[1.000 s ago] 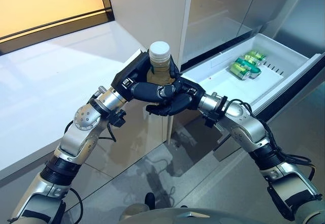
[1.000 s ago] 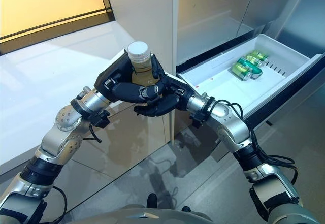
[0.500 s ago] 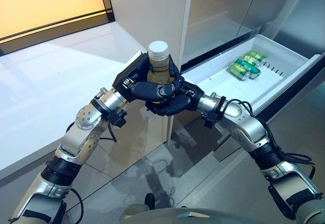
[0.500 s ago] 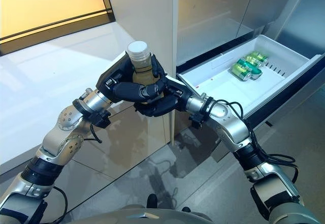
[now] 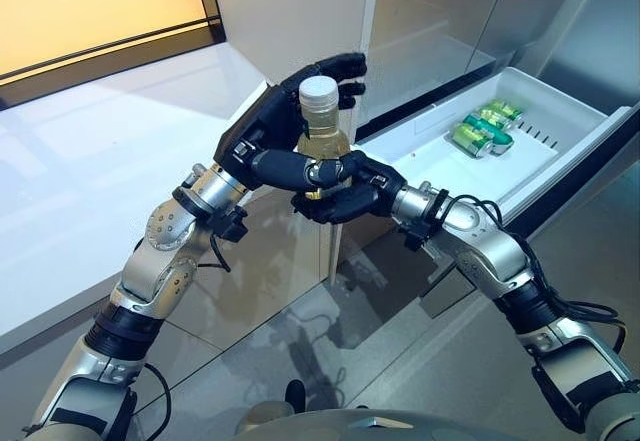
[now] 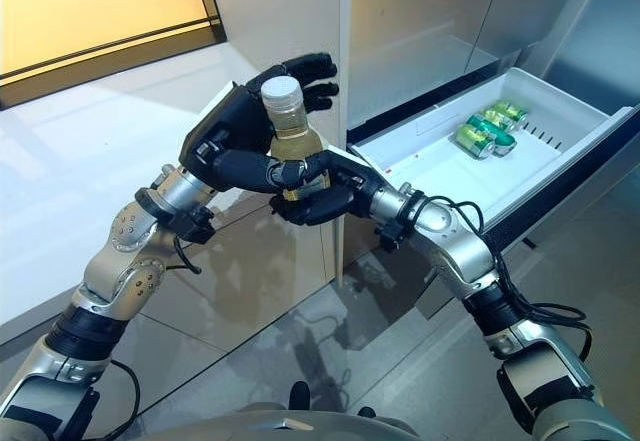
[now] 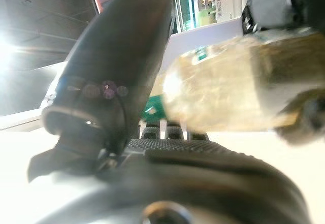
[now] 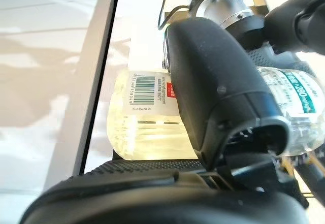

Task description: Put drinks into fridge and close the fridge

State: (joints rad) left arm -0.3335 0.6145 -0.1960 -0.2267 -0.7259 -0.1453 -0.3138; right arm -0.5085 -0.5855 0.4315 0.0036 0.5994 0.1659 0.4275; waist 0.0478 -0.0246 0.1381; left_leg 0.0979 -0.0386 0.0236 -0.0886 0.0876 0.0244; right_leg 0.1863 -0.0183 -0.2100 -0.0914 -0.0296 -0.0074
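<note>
Bottle (image 5: pixel 320 133): centre frame, upright, between both hands.
Left hand (image 5: pixel 262 141): fingers spread wide behind bottle.
Right hand (image 5: pixel 345 193): curled round bottle's base.
Drawer (image 5: pixel 560 151): upper right, open, 4 cans (image 5: pixel 483 129) inside.
Risk: bottle tips from the low single-hand hold.

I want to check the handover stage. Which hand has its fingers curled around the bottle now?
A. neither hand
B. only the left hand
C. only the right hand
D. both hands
C: the right hand wraps the lower part of the bottle, while the left hand has its fingers spread open behind the cap.
</note>
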